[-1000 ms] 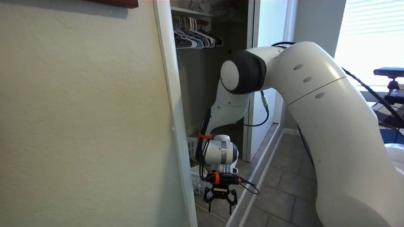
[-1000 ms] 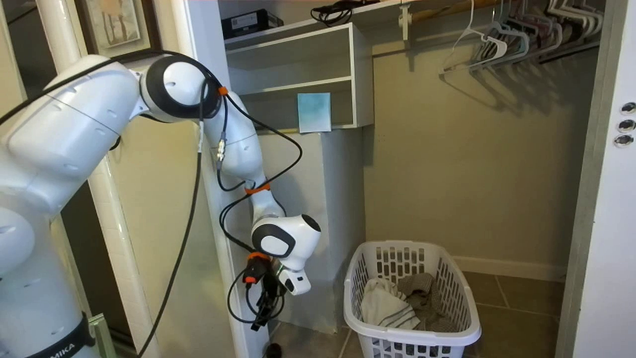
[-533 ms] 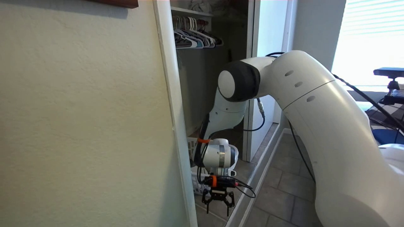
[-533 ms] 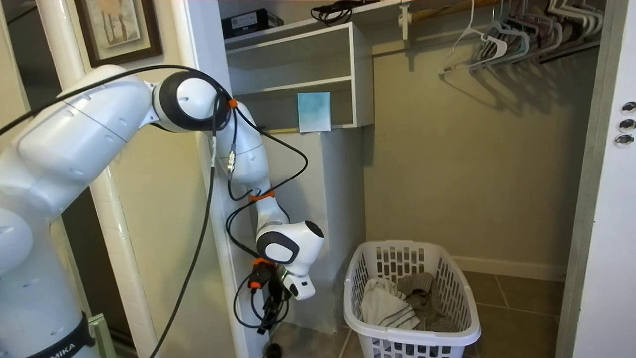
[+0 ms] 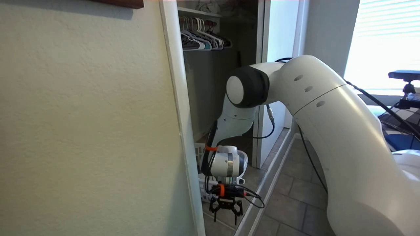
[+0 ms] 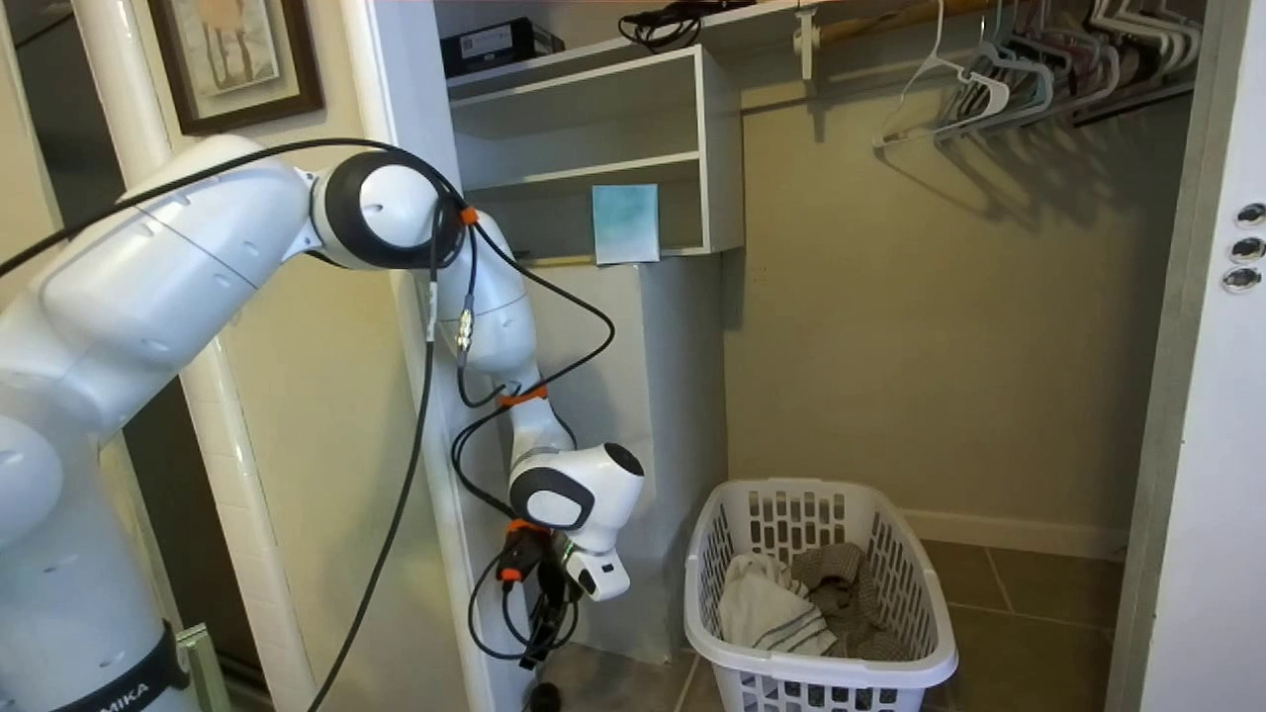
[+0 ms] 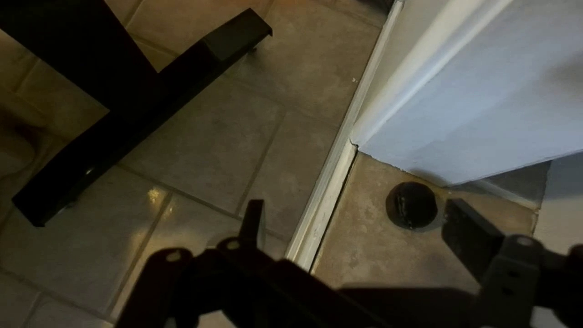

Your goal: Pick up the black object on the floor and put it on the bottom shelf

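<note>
On mottled brown tile (image 7: 364,255), the black object (image 7: 411,205) is being viewed toward four o'clock in the wrist view, a round outline with faint glints being shown, its height not being discernible. The gripper (image 5: 225,222) is being held with slim dark fingers (image 7: 471,237) spread wide, a narrow gap being seen between object and nearer finger. A pale threshold strip (image 7: 325,205) is being traced from one o'clock to six, a margin of tile lying between strip and object. A smooth wall end (image 7: 473,109) is being noted at two o'clock, its lower edge just beside the object. At ten, an angular black base (image 7: 136,109) is being observed. In an exterior view, the bottom shelf (image 6: 554,220) is being shown between eleven and twelve o'clock, and a white lattice basket (image 6: 831,674) with crumpled cloth (image 6: 771,603) toward five.
</note>
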`<move>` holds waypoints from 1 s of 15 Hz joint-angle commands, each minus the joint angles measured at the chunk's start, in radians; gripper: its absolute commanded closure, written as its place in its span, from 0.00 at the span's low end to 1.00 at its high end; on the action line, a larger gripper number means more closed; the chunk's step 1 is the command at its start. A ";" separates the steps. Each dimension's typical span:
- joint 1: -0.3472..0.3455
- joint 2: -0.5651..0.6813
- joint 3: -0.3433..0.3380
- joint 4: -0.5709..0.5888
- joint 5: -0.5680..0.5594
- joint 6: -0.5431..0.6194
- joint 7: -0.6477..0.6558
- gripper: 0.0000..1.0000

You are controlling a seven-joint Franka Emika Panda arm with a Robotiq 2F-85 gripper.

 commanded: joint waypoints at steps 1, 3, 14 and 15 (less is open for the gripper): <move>-0.043 0.111 0.063 0.082 0.058 0.102 -0.006 0.00; -0.062 0.169 0.093 0.120 0.088 0.148 -0.003 0.00; -0.126 0.502 0.240 0.415 0.170 0.344 -0.032 0.00; -0.127 0.531 0.252 0.448 0.168 0.346 -0.029 0.00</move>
